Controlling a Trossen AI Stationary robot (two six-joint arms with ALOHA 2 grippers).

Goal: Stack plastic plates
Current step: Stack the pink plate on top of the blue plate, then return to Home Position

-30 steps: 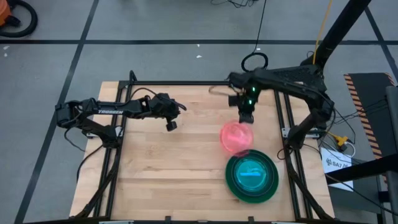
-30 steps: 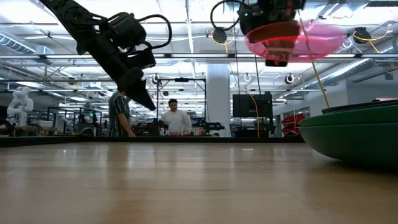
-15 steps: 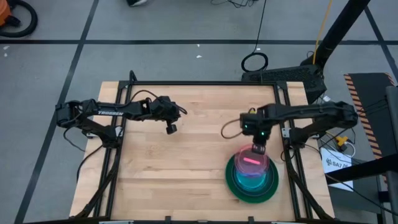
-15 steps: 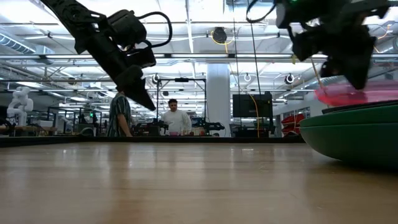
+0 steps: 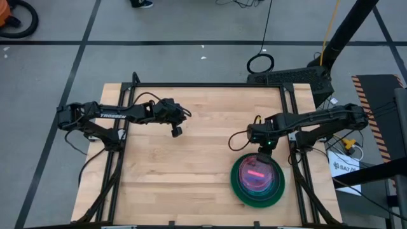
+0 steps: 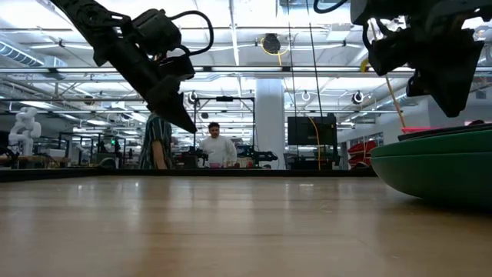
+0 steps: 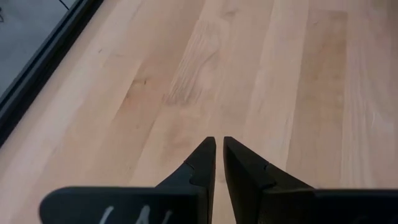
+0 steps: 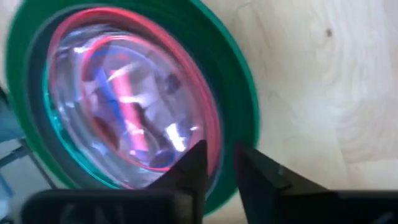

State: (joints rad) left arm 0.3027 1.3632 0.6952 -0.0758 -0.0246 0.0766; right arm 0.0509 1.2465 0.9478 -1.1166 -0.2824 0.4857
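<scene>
A stack of plastic plates stands near the table's near right corner. A large green plate (image 5: pixel 236 188) is at the bottom, with a dark one and translucent ones nested in it. A pink translucent plate (image 5: pixel 257 173) lies on top, its rim (image 6: pixel 419 129) just showing above the green one (image 6: pixel 438 173). My right gripper (image 5: pixel 262 151) hangs a little above the stack's far edge, pointing steeply down. It is slightly open, with nothing between its fingers (image 8: pixel 196 163). My left gripper (image 5: pixel 176 131) hovers shut over bare wood at the far left (image 7: pixel 219 144).
Black frame rails (image 5: pixel 121 159) run along the table's left, right and far sides. Bare wood (image 5: pixel 184 172) spreads over the middle and near left. In the low view, people (image 6: pixel 217 148) stand in the room beyond the far edge.
My right gripper has carried the pink plate from the far middle toward the near edge and down onto the stack, turning as it went. It has let go: the plate now lies nested on top, and the fingers stand just above it.
</scene>
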